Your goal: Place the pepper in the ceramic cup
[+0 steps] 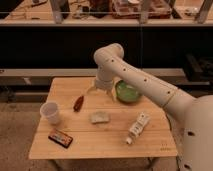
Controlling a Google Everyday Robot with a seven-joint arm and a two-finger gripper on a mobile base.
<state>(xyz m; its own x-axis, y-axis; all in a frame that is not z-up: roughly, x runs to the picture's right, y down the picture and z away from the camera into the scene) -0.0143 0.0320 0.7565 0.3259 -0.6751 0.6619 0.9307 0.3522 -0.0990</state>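
Observation:
The pepper, small, dark red-brown and tapered, lies on the wooden table left of centre. The white ceramic cup stands upright near the table's left edge, to the lower left of the pepper and apart from it. My gripper hangs from the white arm above the back middle of the table, a little right of and behind the pepper. Its fingers are spread open with nothing between them.
A green round bowl sits just right of the gripper. A pale grey lump lies mid-table, a white bottle lies on its side at the right, and a flat black-and-orange box is at the front left. A dark counter runs behind the table.

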